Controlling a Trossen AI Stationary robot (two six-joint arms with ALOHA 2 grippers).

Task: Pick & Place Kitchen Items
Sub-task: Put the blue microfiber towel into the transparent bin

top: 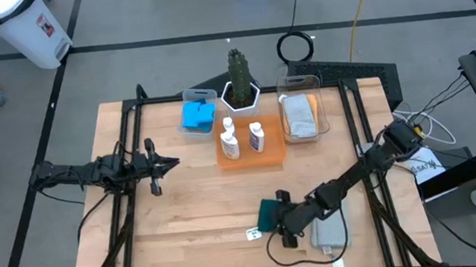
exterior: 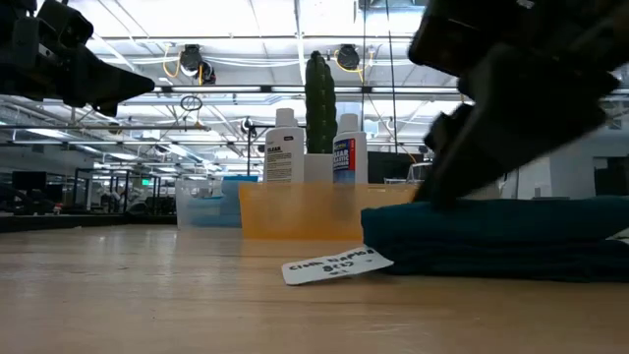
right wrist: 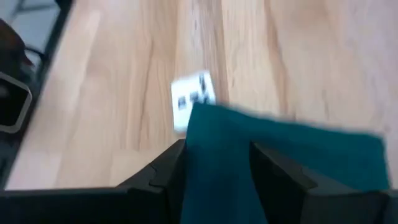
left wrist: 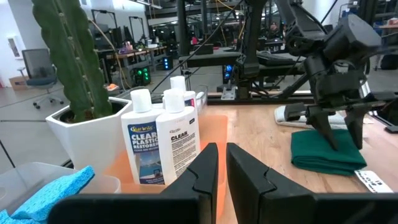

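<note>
A dark green folded cloth (top: 271,213) lies flat on the table near the front, with a white tag (top: 254,233) beside it. My right gripper (top: 283,223) is open and down on this cloth, which fills the gap between its fingers (right wrist: 217,168). My left gripper (top: 169,165) is shut and empty, held above the table's left part. Three white bottles (top: 228,141) (top: 257,135) stand on the orange tray (top: 272,154). Blue sponges (top: 197,115) lie in a clear bin. Orange and grey cloths (top: 300,114) lie in another bin. My right gripper has its open fingers (left wrist: 329,132) down on the green cloth's top (right wrist: 217,143), near its corner by the tag, one finger on either side of a strip of cloth. They come from above, slanting. The cloth lies flat on the table (exterior: 491,236).
The cactus in its white pot (top: 240,88) stands behind the tray. A grey cloth (top: 328,230) lies at the front right, next to my right arm. Black frame rails (top: 130,144) run along both table sides. Bare wood lies in the middle and front left.
</note>
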